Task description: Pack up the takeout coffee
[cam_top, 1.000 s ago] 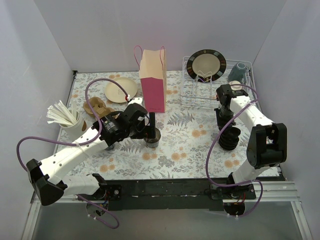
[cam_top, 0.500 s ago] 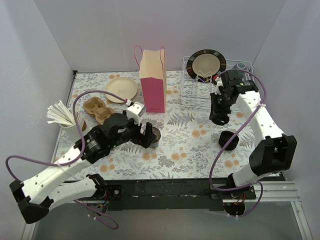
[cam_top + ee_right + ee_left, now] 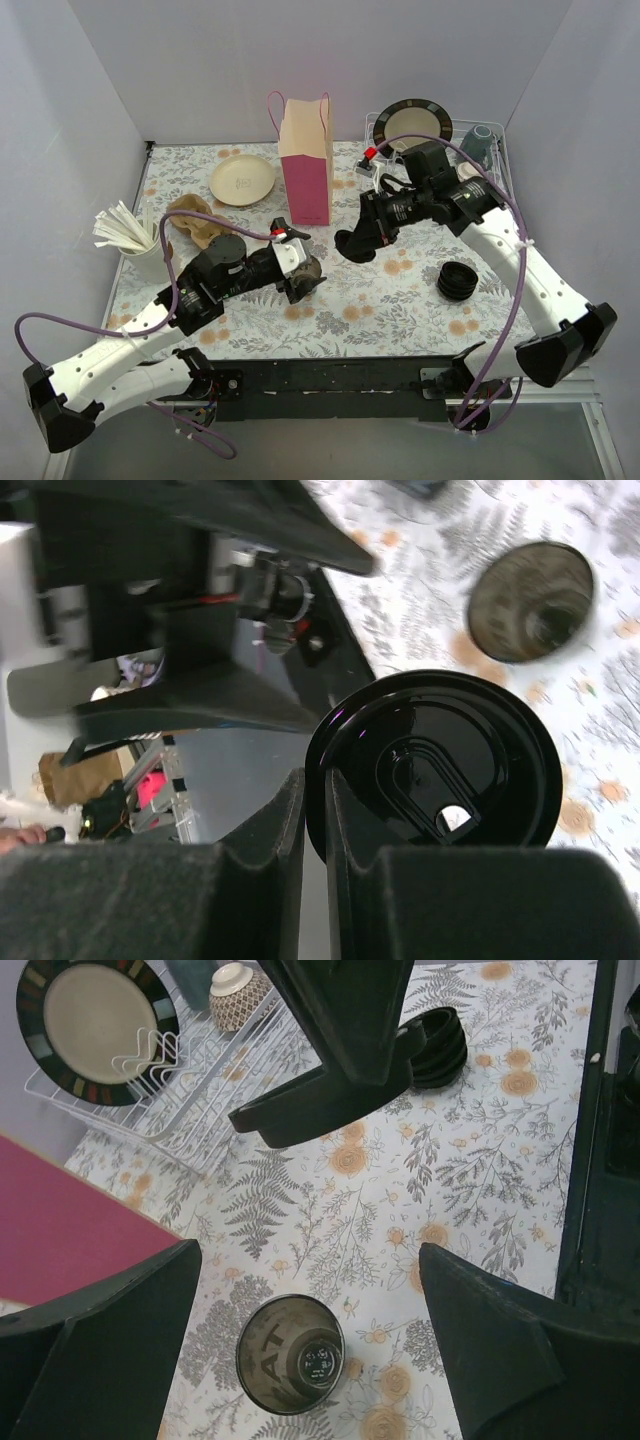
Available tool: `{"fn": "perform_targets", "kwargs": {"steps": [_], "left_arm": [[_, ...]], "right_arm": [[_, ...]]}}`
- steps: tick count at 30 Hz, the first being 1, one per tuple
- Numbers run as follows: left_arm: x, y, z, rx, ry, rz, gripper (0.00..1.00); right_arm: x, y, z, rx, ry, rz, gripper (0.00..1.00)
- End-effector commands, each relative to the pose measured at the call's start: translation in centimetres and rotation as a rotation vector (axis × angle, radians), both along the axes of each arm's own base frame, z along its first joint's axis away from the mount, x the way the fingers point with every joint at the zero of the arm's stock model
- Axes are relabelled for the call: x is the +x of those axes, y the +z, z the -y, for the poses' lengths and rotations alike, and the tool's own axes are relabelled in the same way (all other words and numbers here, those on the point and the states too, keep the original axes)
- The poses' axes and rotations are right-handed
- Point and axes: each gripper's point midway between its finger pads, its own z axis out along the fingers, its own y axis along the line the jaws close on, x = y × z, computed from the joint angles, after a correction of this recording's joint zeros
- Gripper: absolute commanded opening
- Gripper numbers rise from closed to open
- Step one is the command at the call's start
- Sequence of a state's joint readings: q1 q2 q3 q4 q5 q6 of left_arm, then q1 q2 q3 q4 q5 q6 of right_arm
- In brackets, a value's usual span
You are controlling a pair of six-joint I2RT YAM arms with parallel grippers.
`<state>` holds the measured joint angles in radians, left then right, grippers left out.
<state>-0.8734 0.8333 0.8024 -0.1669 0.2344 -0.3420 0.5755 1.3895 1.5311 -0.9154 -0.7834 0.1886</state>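
Observation:
No lidded cup is in view. A lidless black cup (image 3: 309,273) stands on the floral table, seen from above in the left wrist view (image 3: 290,1353) and, blurred, in the right wrist view (image 3: 530,600). My left gripper (image 3: 298,268) (image 3: 310,1260) is open, well above the cup, not touching it. My right gripper (image 3: 372,232) (image 3: 315,790) is shut on the rim of a round black lid (image 3: 354,246) (image 3: 440,770) and holds it in the air just right of the cup. The lid also shows in the left wrist view (image 3: 300,1120).
A tall pink and tan paper bag (image 3: 305,165) stands behind the cup. A low stack of black lids (image 3: 457,282) lies at the right. A wire dish rack (image 3: 400,180) holds a plate. A cup of straws (image 3: 140,245), a cardboard carrier (image 3: 195,220) and a cream plate (image 3: 242,180) are at the left.
My right gripper has left the lid stack and carried a lid left across the table to just beside the cup. My left arm has shifted, its gripper still above the cup.

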Motion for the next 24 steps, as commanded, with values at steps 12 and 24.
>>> {"fn": "perform_targets", "kwargs": {"steps": [12,24], "left_arm": [[-2.1,6.5,3.2,-0.019,-0.294,0.323,0.9],[-5.5,6.5,3.8,-0.043,-0.474,0.245,0.75]], "right_arm": [[-6.4,5.4,-0.5,0.296,0.202,-0.039,0.11],[-8.4,4.7,-0.8,0.294,0.269,-0.069,0.1]]}}
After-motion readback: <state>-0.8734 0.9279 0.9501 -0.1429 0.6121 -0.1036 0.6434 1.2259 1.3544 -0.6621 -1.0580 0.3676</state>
